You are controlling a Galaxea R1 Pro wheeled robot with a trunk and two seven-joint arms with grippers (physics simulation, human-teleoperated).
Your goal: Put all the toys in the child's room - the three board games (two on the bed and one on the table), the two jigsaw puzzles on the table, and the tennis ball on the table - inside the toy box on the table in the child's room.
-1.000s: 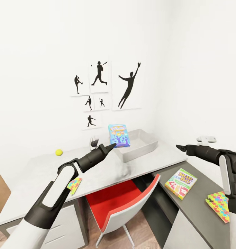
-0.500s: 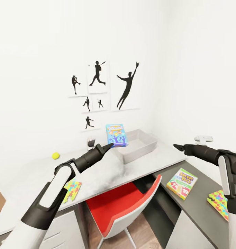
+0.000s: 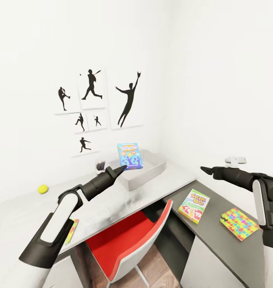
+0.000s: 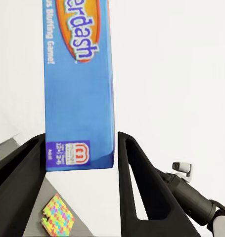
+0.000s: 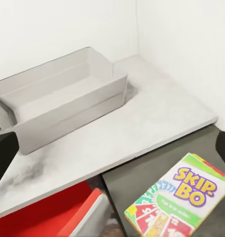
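My left gripper point(image 3: 122, 169) is shut on the light blue board game point(image 3: 129, 156), holding it upright in the air over the near left end of the toy box point(image 3: 149, 171). In the left wrist view this game point(image 4: 80, 84) sits between the black fingers point(image 4: 137, 187). The grey toy box point(image 5: 67, 98) looks empty. The tennis ball point(image 3: 43, 189) lies far left on the light table point(image 3: 112, 204). The SKIP-BO game point(image 3: 194, 205) and one jigsaw puzzle point(image 3: 239, 223) lie on the dark desk section. Another jigsaw puzzle point(image 3: 71, 231) peeks out beside my left arm. My right gripper point(image 3: 204, 170) hovers open above the dark desk.
A red and white chair point(image 3: 124, 236) is tucked under the table, between the two arms. A dark pen cup point(image 3: 99, 166) stands by the wall, left of the toy box. Black silhouette pictures point(image 3: 92, 106) hang above. Walls close the corner behind the desk.
The head view has swung to the right, so the whole scene sits further left. The blue game stays in my left gripper by the toy box. The right arm holds its pose.
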